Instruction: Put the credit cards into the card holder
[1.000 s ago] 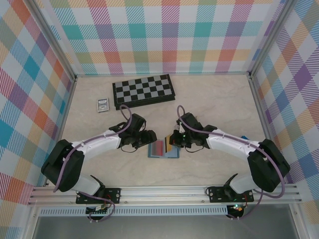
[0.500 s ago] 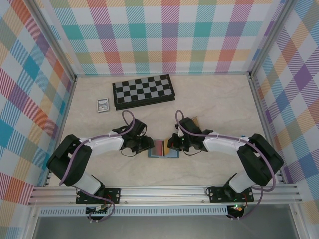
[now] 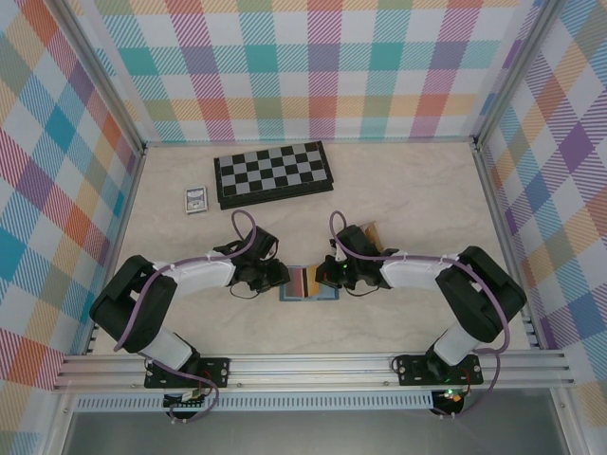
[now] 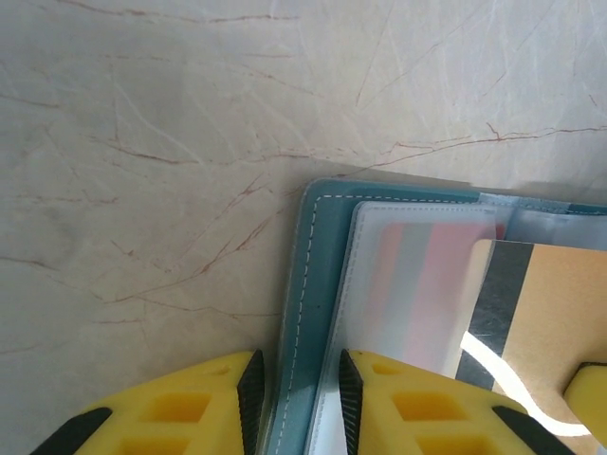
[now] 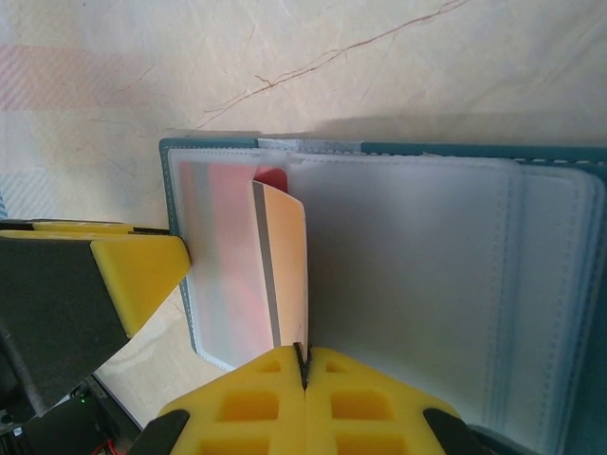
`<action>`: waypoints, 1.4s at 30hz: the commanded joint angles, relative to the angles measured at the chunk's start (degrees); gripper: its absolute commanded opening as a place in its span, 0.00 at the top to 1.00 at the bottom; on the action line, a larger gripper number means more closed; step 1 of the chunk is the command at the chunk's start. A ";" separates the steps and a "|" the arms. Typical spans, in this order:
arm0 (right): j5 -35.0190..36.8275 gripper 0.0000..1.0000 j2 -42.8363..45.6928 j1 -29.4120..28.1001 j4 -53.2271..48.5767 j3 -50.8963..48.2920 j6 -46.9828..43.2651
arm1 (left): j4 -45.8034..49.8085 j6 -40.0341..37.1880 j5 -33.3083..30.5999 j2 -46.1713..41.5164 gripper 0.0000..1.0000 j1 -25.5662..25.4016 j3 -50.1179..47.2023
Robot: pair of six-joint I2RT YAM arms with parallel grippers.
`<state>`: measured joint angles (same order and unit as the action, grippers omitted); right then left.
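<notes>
Nearest to you, the card holder point(image 4: 299, 313) lies open on the table point(image 3: 427, 190), between the two grippers. Its clear sleeves point(image 5: 408, 275) face up, and a red card point(image 5: 228, 227) shows faintly through the sleeve at the holder's left end. Your right gripper point(image 5: 304, 365) is closed tight on the near edge of an orange-tan card point(image 5: 287, 265). It holds the card on edge over the holder, dark stripe to the left, just right of the red card's sleeve. Your left gripper point(image 4: 299, 374) straddles the holder's left edge with the teal cover between its fingers. Only a narrow gap is left, and you cannot tell whether they pinch the cover yet. Just beyond the holder and to its right, a tan card-shaped piece point(image 3: 373, 232) lies flat. Farther off to the holder's left sits a small silver-grey framed rectangle point(image 3: 196, 199), with the chessboard point(image 3: 273, 172) farthest back. Since a second ago both arms have dropped lower. The left gripper has moved onto the holder's edge with its fingers drawn closer.
</notes>
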<state>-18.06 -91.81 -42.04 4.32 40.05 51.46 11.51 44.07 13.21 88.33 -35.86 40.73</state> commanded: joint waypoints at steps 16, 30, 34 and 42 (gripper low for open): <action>2.82 1.00 -2.19 -0.59 1.06 0.52 2.41 | -1.49 -0.94 1.70 2.97 0.73 -2.19 -0.31; 1.14 0.96 -4.98 -2.54 0.37 3.07 3.21 | -1.59 -0.48 1.23 3.07 0.73 -2.90 0.75; 0.52 0.93 -6.80 -3.54 -1.16 5.79 2.56 | -1.49 -0.61 1.02 2.79 0.72 -2.92 0.98; 3.74 0.84 -6.74 -4.36 -9.60 9.72 -0.07 | -1.40 -0.51 0.52 2.63 0.72 -3.08 0.91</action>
<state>-16.16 -98.74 -45.50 0.95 47.83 53.84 11.92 43.88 11.66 88.77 -37.06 41.41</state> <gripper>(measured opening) 0.147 0.283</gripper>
